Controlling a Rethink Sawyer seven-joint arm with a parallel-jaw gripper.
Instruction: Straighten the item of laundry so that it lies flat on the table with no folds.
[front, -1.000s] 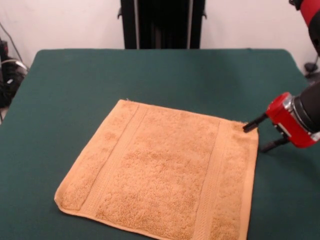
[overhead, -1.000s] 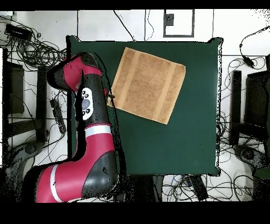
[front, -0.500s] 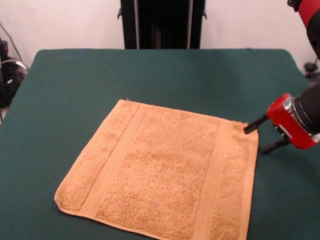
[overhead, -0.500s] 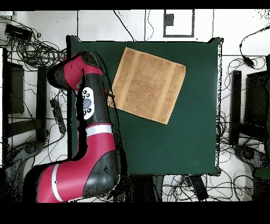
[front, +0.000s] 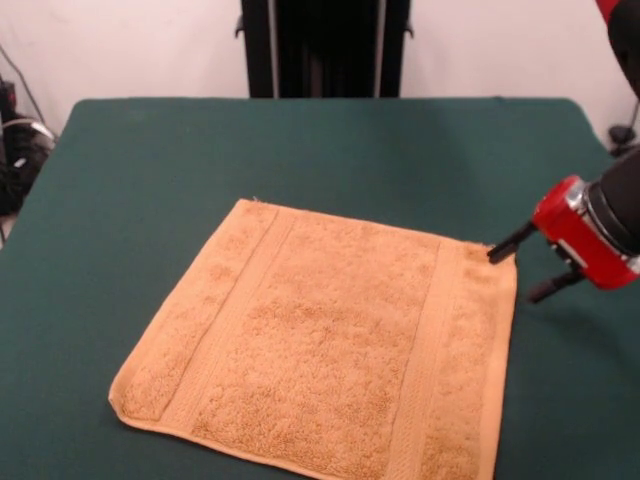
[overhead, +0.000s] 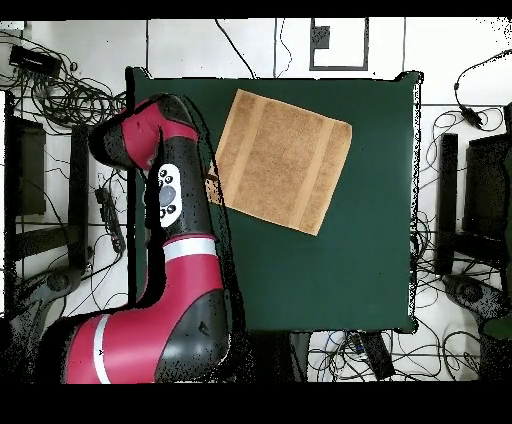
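front view: gripper (front: 520, 268) fingers (front: 508, 245) spread, empty, by towel (front: 320, 340) corner

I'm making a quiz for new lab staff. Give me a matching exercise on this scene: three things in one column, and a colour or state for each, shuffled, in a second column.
Things:
1. towel
2. table
3. gripper

States:
A. dark green, bears the rest
B. open, one finger at the towel's corner
C. golden-orange, spread flat

Pairs: 1-C, 2-A, 3-B
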